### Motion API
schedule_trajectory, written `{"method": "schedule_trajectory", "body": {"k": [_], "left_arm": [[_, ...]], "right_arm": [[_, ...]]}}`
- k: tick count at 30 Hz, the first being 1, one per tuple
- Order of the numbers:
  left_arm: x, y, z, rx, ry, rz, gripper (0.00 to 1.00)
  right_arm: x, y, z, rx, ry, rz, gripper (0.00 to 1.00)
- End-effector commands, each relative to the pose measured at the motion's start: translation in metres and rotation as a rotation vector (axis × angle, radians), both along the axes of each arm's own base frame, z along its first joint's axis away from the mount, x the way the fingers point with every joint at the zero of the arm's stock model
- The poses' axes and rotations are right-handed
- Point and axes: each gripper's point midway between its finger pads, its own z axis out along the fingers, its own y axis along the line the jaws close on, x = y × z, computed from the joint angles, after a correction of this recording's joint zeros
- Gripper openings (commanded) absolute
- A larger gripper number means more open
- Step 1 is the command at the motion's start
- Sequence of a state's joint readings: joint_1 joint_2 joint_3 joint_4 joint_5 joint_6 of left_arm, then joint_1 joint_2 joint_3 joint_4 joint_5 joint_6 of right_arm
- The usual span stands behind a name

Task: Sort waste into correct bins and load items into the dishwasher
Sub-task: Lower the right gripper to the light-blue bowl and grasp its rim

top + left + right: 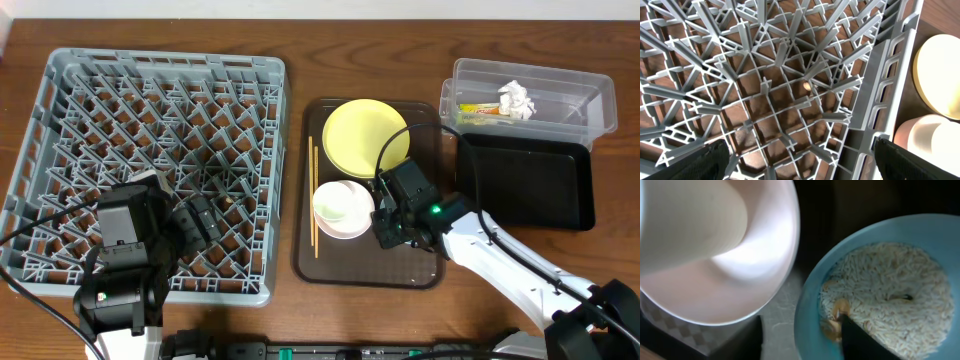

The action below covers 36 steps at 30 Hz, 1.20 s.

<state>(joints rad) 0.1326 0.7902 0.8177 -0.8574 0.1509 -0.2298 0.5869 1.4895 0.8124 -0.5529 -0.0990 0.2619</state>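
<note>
**Right tool at the rice bowl, left tool spread above the rack**

In the middle of the overhead frame the right tool (393, 226) is low over the brown serving tray (425, 272), just right of the white bowl (343, 210). Its wrist view shows the light blue bowl (812, 305) filling the right half of the frame, heaped with white rice (890, 290) and a few beige crumbs (832, 315) near the rim. One dark finger (862, 340) reaches down inside that bowl onto the rice at the bottom edge of the frame. The other finger is not clearly seen, so I cannot tell whether the tool is pinching the rim or standing apart from it. From overhead the blue bowl is hidden under the tool.

The yellow plate (365, 135) lies at the top of the tray, and the chopsticks (313, 195) lie along its left side.

At lower left, the left tool (807, 162) hangs over the grey dish rack (60, 120), its fingers spread wide and pinching nothing. No dishes show in the rack.

In the upper right corner the clear tub (600, 100) holds the crumpled tissue (517, 99) and the green-yellow wrapper (478, 112). The black tray (525, 185) sits on the counter (300, 30) just below it.
</note>
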Motion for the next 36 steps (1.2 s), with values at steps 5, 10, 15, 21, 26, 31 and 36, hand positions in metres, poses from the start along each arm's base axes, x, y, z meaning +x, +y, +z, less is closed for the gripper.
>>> {"method": "schedule_trajectory", "body": {"k": [5, 10, 15, 21, 26, 31, 36], "left_arm": [[0.0, -0.001, 0.001, 0.002, -0.002, -0.004, 0.95], [0.0, -0.001, 0.001, 0.002, -0.002, -0.004, 0.95], [0.0, -0.001, 0.001, 0.002, -0.001, -0.004, 0.95], [0.0, -0.001, 0.001, 0.002, -0.002, -0.004, 0.95], [0.0, -0.001, 0.001, 0.002, -0.002, -0.003, 0.95], [0.0, -0.001, 0.001, 0.002, -0.002, -0.004, 0.95], [0.0, -0.001, 0.002, 0.002, -0.002, -0.003, 0.95]], "right_arm": [[-0.011, -0.007, -0.02, -0.026, 0.064, -0.026, 0.4], [-0.005, -0.003, -0.018, -0.009, 0.042, -0.03, 0.3], [-0.002, -0.002, -0.016, -0.003, 0.032, -0.031, 0.39], [0.006, 0.003, -0.005, 0.019, -0.001, -0.03, 0.41], [0.015, 0.001, 0.003, 0.011, -0.053, -0.042, 0.44], [0.013, 0.006, 0.004, 0.035, -0.045, -0.024, 0.37], [0.011, 0.009, 0.004, 0.047, -0.035, -0.018, 0.25]]}}
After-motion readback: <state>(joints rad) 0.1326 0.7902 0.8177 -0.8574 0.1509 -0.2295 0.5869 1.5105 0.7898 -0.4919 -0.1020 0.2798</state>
